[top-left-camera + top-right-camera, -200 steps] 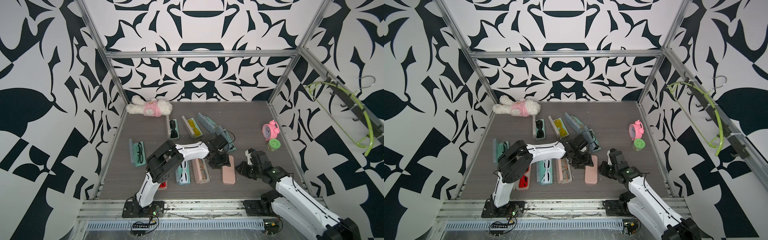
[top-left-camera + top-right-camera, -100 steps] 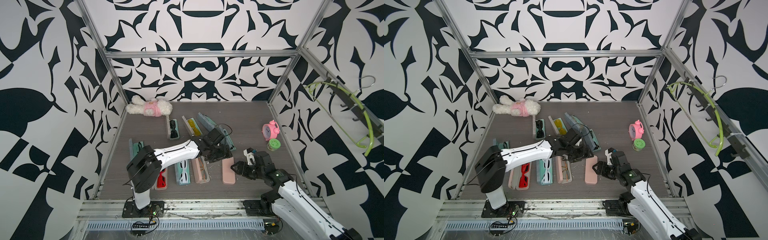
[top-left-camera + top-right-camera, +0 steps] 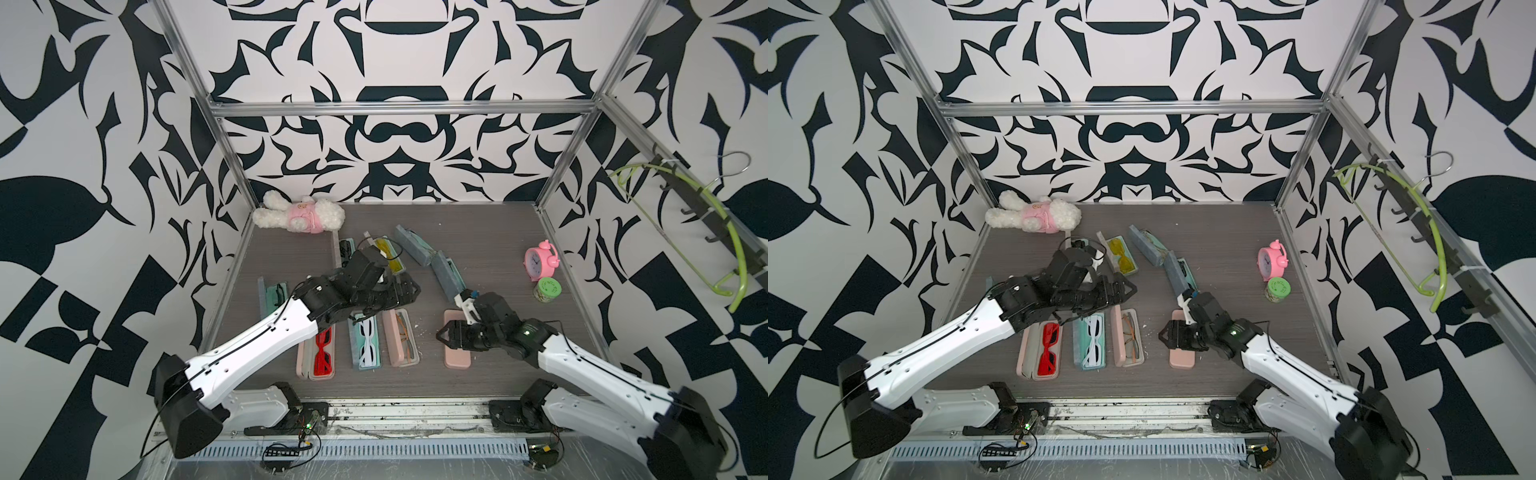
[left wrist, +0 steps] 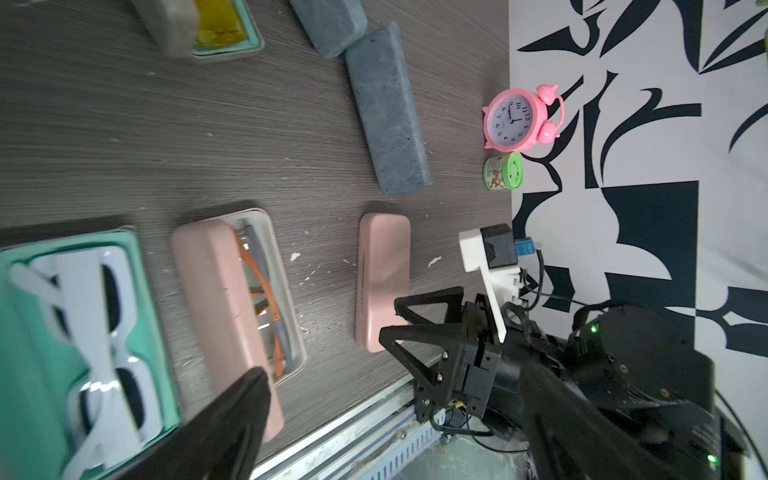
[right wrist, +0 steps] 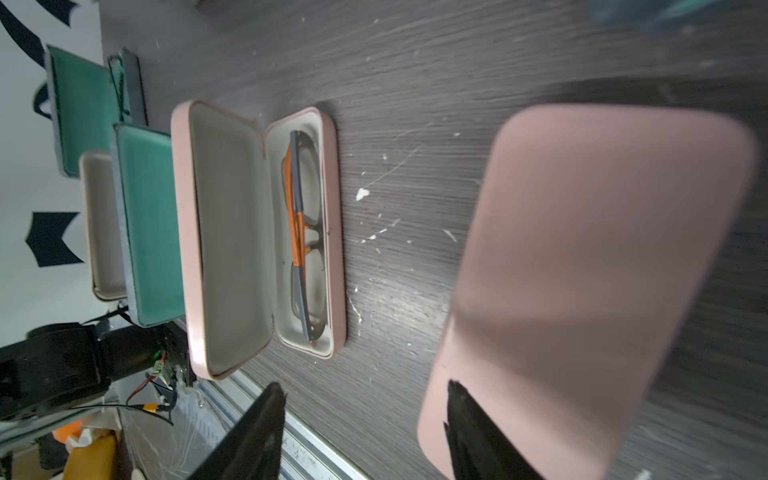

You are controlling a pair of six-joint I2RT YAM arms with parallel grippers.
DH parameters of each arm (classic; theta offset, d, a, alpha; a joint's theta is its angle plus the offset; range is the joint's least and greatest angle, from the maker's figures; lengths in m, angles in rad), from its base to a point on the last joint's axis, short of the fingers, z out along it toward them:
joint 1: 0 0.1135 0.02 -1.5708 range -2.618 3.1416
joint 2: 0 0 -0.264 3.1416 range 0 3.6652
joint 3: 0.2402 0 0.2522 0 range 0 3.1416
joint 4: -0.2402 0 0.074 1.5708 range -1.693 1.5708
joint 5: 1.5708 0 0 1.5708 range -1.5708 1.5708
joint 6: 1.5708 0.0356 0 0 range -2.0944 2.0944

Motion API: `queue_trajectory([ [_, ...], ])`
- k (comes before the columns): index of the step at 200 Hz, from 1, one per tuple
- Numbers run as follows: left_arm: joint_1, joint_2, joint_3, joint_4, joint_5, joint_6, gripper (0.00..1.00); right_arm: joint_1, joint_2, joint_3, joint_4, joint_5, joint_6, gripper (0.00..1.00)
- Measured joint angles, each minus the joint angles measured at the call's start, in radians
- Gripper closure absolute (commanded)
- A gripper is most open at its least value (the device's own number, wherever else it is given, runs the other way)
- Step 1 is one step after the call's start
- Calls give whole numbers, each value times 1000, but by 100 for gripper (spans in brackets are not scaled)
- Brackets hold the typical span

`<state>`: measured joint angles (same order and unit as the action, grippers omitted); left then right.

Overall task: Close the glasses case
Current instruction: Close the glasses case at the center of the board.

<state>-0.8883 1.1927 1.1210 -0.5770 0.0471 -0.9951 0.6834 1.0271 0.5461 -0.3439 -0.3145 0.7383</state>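
Holding right tool spread and empty at near end of shut pink case, left tool spread too, seemingly done closing.

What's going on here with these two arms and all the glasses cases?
Two robot arms are working on glasses cases. The closed pink case lies flat, with the right gripper open at its edge, holding nothing. The left gripper is open and empty too, by the far end of the open pink case holding orange glasses.

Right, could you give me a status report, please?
Both empty and open: left tool, right tool. The pink case shut, right tool at its edge. Nothing blocking.
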Motion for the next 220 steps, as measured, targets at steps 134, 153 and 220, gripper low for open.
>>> queue_trajectory([
  [134,84,-98,-262,-3,95,-30,28,228,567,327,69,160,39,52],
  [153,84,-77,-264,21,119,-32,32,228,560,327,63,173,42,53],
  [220,80,-23,-307,97,167,-44,45,228,499,311,50,206,48,61],
])
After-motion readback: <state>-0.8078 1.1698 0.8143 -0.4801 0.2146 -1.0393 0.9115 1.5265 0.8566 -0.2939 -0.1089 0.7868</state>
